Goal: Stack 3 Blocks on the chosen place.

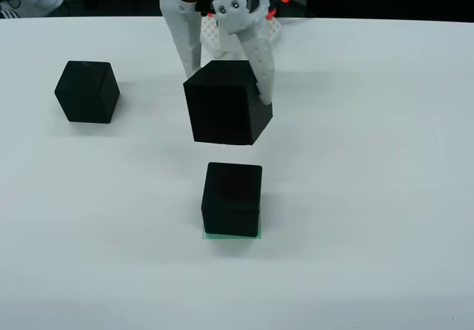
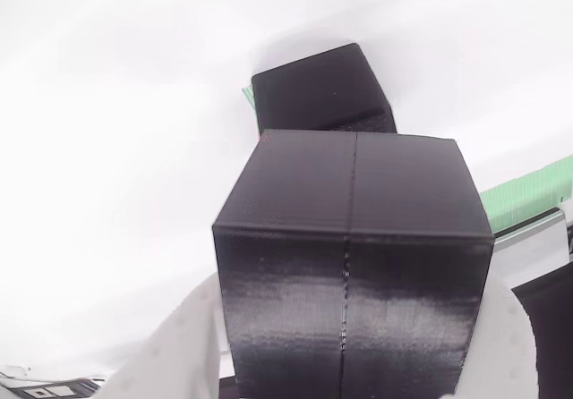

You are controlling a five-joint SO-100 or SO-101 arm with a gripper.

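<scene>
The gripper (image 1: 226, 97) clamps one block (image 1: 226, 104) in the air, probably to stack it on the block (image 1: 232, 197) covering the green square (image 1: 232, 235).

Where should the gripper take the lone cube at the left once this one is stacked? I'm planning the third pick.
Come from above and pinch two opposite side faces of the black cube. It sits turned on the table, so rotate the wrist to match.

Bright, even light; soft faint shadows; whites overexposed
</scene>
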